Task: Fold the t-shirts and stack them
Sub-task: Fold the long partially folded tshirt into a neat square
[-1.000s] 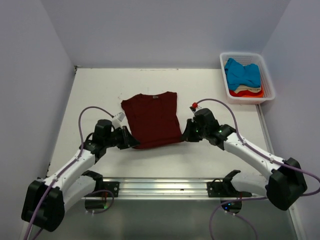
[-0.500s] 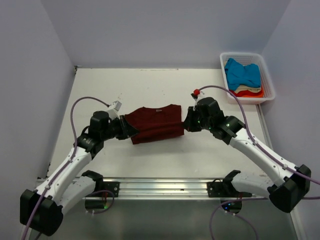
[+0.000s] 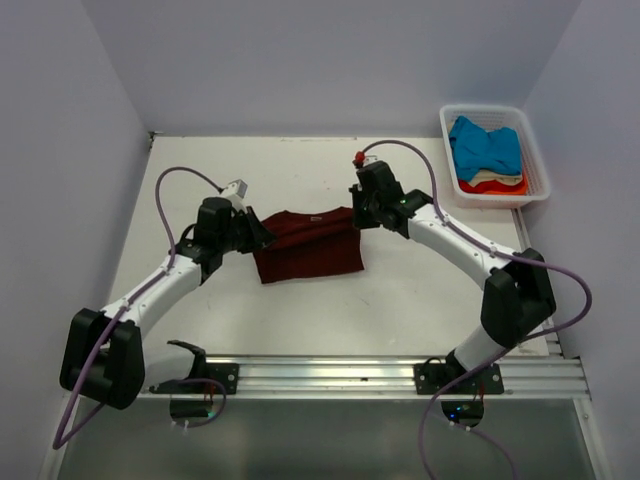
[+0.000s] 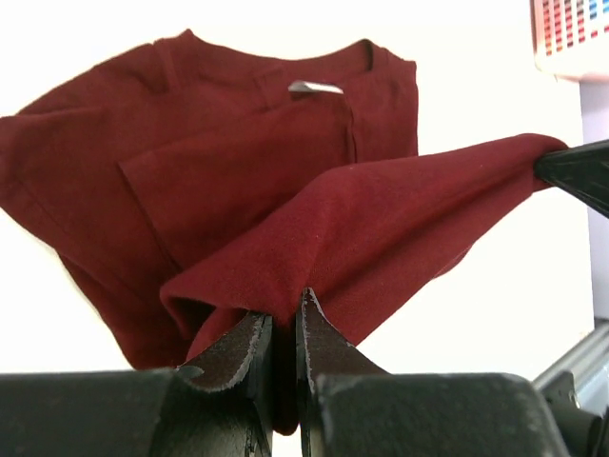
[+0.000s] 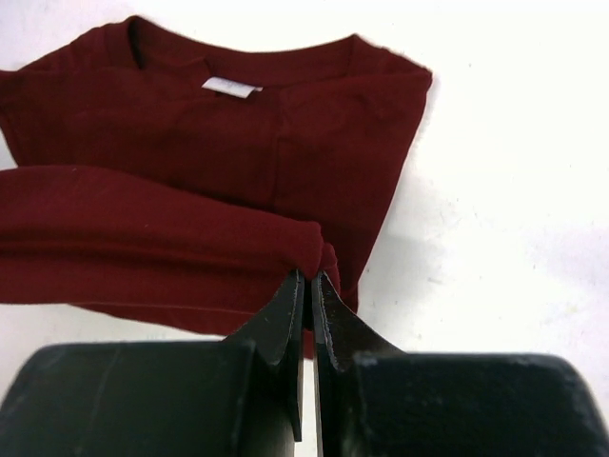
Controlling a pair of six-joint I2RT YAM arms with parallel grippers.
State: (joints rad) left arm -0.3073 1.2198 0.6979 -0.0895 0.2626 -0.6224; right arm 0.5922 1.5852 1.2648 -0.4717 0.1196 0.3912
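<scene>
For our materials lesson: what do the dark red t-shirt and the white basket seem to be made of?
The maroon t-shirt looks like soft matt cloth, possibly cotton knit: it sags, folds and shows a fine fuzzy texture. The basket looks like white moulded plastic, smooth and rigid, with even slatted walls.

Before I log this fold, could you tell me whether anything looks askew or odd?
Nothing stands out: the maroon t-shirt lies half folded, the left end effector and right end effector each pinch a lifted corner, and the other t-shirts sit in the basket.
</scene>
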